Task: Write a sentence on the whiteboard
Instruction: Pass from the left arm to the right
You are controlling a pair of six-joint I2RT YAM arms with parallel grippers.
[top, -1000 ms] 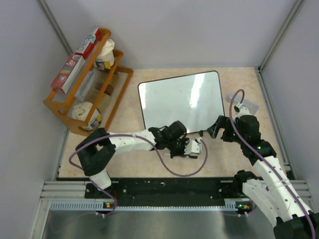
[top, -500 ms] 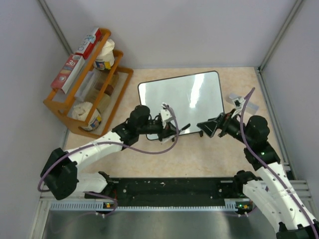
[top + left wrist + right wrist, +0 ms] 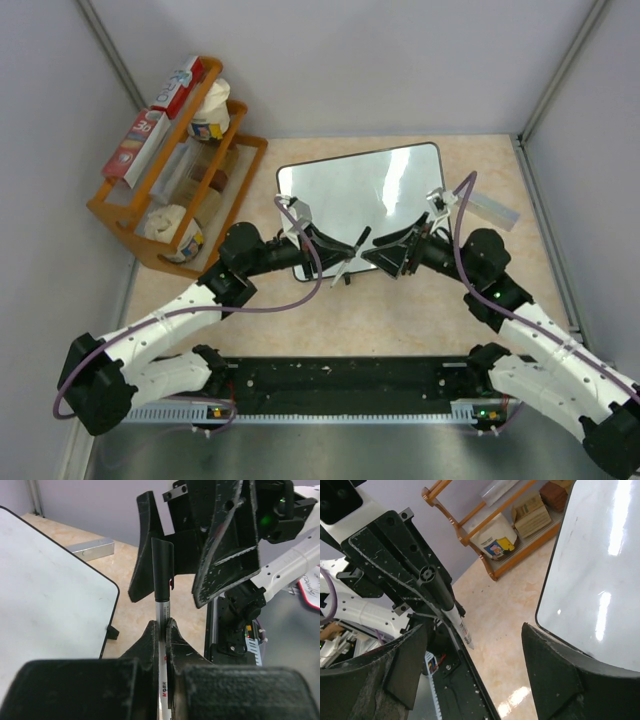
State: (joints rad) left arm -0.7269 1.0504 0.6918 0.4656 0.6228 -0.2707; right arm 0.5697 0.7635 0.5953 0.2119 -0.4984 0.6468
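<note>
The left claw [image 3: 161,630] pinches a black-capped marker [image 3: 162,585] by its silver barrel above the near edge of the whiteboard [image 3: 370,190], which lies flat on the surface [image 3: 400,320], while the right claw [image 3: 383,256], spread, flanks the cap.

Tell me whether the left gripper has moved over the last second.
Yes: the left gripper shifted up-frame and left, from below the whiteboard's near edge to over it.
</note>
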